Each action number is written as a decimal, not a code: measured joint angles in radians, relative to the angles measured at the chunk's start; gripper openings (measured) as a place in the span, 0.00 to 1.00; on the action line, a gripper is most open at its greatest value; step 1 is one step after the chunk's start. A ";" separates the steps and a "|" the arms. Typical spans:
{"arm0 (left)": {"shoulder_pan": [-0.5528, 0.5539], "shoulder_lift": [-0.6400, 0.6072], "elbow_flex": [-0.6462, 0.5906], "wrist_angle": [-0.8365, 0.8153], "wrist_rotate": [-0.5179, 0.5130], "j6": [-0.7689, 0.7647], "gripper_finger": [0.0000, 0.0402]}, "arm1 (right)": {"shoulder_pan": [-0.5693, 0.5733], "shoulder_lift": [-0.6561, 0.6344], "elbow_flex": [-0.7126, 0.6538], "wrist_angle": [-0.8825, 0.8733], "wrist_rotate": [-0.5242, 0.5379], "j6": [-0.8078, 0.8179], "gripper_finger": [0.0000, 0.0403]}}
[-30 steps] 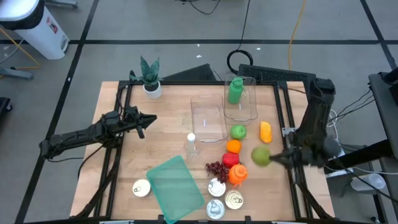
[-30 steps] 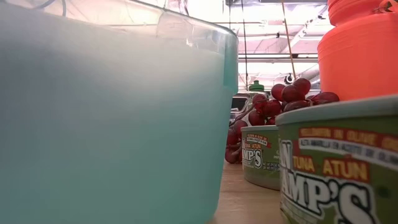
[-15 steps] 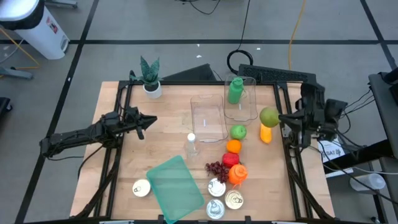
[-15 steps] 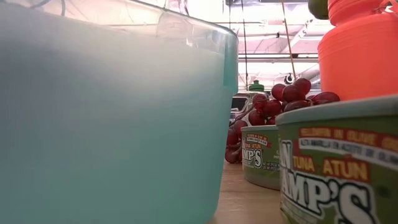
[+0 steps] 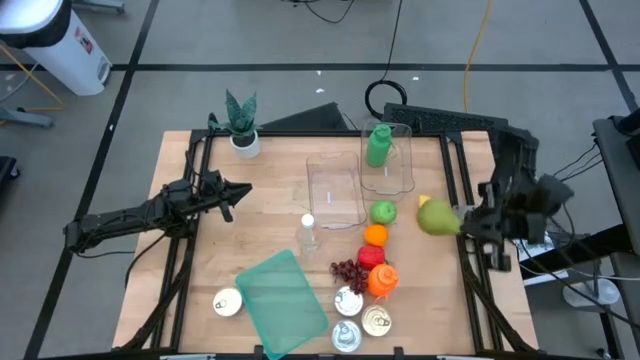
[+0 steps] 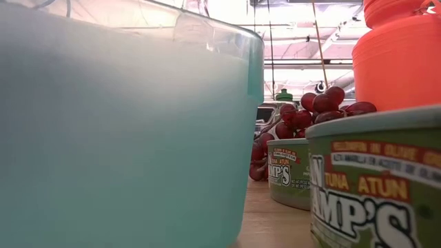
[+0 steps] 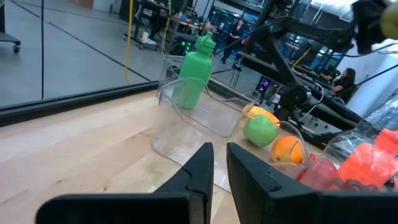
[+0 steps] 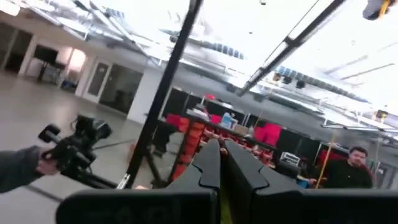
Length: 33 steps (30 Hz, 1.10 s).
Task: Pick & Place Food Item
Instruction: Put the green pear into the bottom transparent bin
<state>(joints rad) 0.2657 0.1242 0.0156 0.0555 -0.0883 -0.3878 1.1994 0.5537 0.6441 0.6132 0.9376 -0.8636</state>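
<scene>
Right gripper (image 5: pixel 462 224) is raised above the right edge of the bench (image 5: pixel 270 215), jaws clenched on a green pear (image 5: pixel 434 218). The pear is held clear of the surface, over the yellow-orange fruit (image 5: pixel 425 203) that lies near the right edge. In the right wrist view the two dark fingers (image 8: pixel 208 163) stand together and point up into the room; the pear itself cannot be made out between them.

Left gripper (image 5: pixel 240 190) waits over the left edge of the bench, jaws slightly open and empty. In the left wrist view its fingers (image 7: pixel 199 171) show only a narrow gap and point across the bench toward the food items.

Bench contents, centre to right edge:
- Clear container (image 5: pixel 337 190) at centre; a second clear container (image 5: pixel 398 170) beside it toward the far edge, with a green bottle (image 5: pixel 378 146) in it.
- Green apple (image 5: pixel 383 212), orange (image 5: pixel 375 235) and red item (image 5: pixel 371 255) in a row running toward the near edge.
- Orange cup (image 5: pixel 383 279) and grapes (image 5: pixel 346 269) just beside the red item.
- Three tuna cans (image 5: pixel 361 322) at the near edge; a fourth can (image 5: pixel 228 302) toward the near left corner.
- Teal bin (image 5: pixel 281 301) at the near edge, between the cans.
- Small clear bottle (image 5: pixel 308 233) near the centre.
- Potted plant (image 5: pixel 242 124) near the far left corner.
</scene>
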 joint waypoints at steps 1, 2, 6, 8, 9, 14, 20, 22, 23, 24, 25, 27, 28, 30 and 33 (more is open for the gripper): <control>0.000 0.000 0.000 0.000 0.000 0.000 0.13 | -0.035 0.036 0.012 -0.012 0.000 0.027 0.00; 0.000 0.000 0.000 0.000 0.000 0.000 0.13 | -0.075 0.069 0.024 -0.029 0.002 0.053 0.00; 0.000 0.000 0.000 0.000 0.000 0.000 0.13 | -0.270 0.163 0.082 -0.169 -0.070 0.227 0.00; 0.000 0.000 0.000 0.000 0.001 0.000 0.13 | -0.387 0.193 0.135 -0.306 -0.182 0.346 0.00; 0.000 0.000 0.000 0.000 0.001 0.000 0.13 | -0.450 0.214 0.166 -0.374 -0.223 0.393 0.00; 0.000 0.000 0.000 -0.003 0.034 0.008 0.13 | -0.793 0.273 0.302 -0.601 -0.570 0.574 0.00; 0.000 0.000 0.000 -0.006 0.036 0.008 0.13 | -1.195 0.408 0.372 -0.602 -1.022 0.723 0.00; 0.000 0.000 0.000 0.001 0.036 0.008 0.13 | -1.299 0.476 0.374 -0.613 -1.111 0.770 0.00; 0.000 0.000 0.000 0.001 0.036 0.008 0.13 | -1.345 0.507 0.373 -0.619 -1.161 0.797 0.00; 0.000 0.000 0.000 0.000 0.036 0.008 0.13 | -1.390 0.538 0.373 -0.612 -1.207 0.821 0.00; 0.000 0.000 0.000 -0.001 0.036 0.007 0.13 | -1.427 0.567 0.374 -0.603 -1.246 0.843 0.00; 0.000 0.000 0.000 -0.001 0.037 0.007 0.13 | -1.488 0.629 0.376 -0.602 -1.287 0.879 0.00; 0.000 0.000 0.000 -0.002 0.038 0.007 0.13 | -1.510 0.661 0.376 -0.604 -1.301 0.886 0.00; -0.001 0.000 0.000 -0.002 0.039 0.007 0.13 | -1.546 0.717 0.374 -0.607 -1.332 0.886 0.00; -0.001 0.000 0.000 -0.002 0.042 0.008 0.13 | -1.575 0.780 0.375 -0.583 -1.362 0.893 0.00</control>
<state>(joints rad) 0.2649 0.1246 0.0158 0.0534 -0.0461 -0.3801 -0.3751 1.3337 1.0189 0.0298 -0.4243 0.0296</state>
